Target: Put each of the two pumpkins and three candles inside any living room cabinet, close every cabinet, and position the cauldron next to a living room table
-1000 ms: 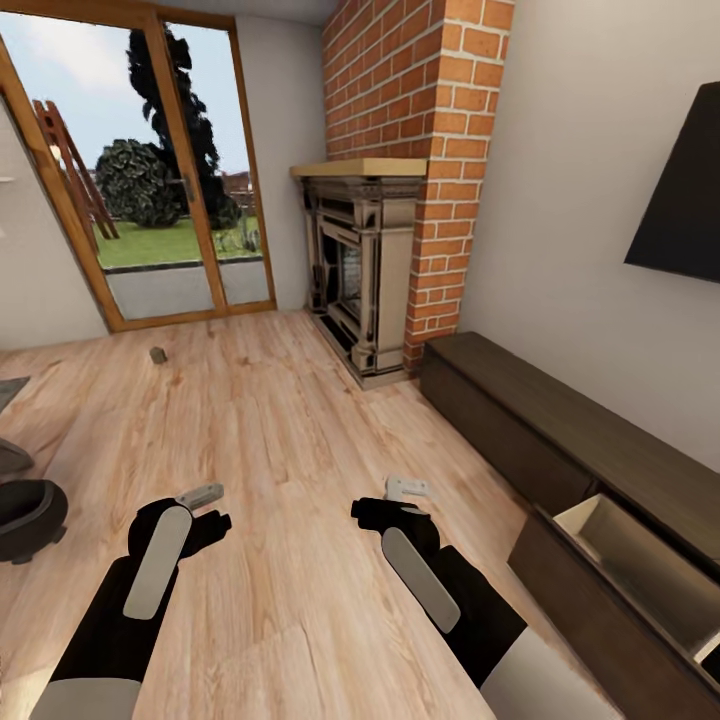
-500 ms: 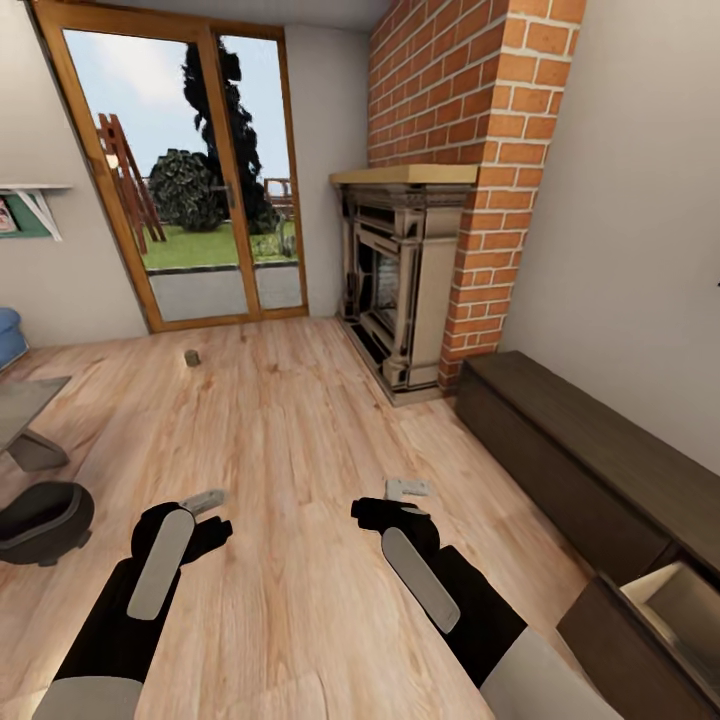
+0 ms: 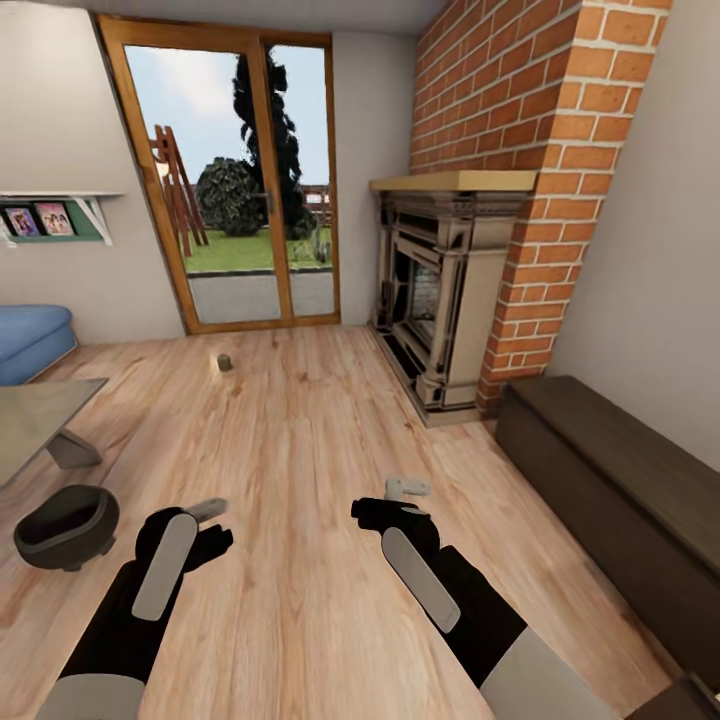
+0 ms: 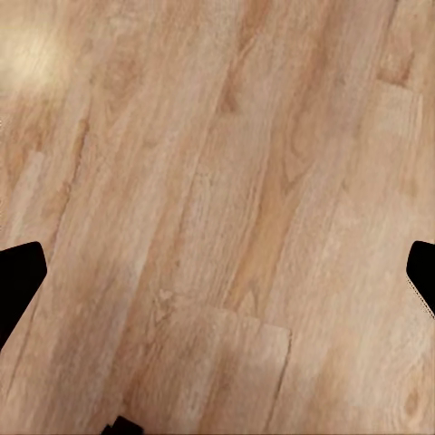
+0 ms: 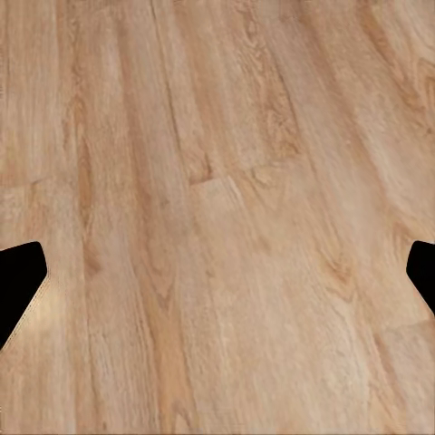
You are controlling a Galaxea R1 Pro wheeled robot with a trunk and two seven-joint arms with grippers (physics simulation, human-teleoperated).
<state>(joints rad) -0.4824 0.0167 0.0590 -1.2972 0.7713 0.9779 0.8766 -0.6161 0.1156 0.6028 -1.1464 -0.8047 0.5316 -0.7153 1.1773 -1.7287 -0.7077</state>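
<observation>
1. Left arm, lower left of the head view: black forearm, grey panel, reaching forward; left gripper [image 3: 207,510] empty, fingers spread.
2. Right arm, lower centre-right: angled inward; right gripper [image 3: 407,489] empty, fingers spread.

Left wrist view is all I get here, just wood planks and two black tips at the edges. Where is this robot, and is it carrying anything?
Observer: Nothing carried. In the head view the left gripper hangs empty over the plank floor.
Operator: And the other hand?
Observer: The right gripper is empty too, held level with the left one.
Operator: Anything lying around to pick up?
Observer: A small brown candle stands on the floor near the glass door.
Operator: What's nearest the robot?
Observer: A dark cauldron sits on the floor to its left, close to a low table. A long dark cabinet runs along the wall on its right.
</observation>
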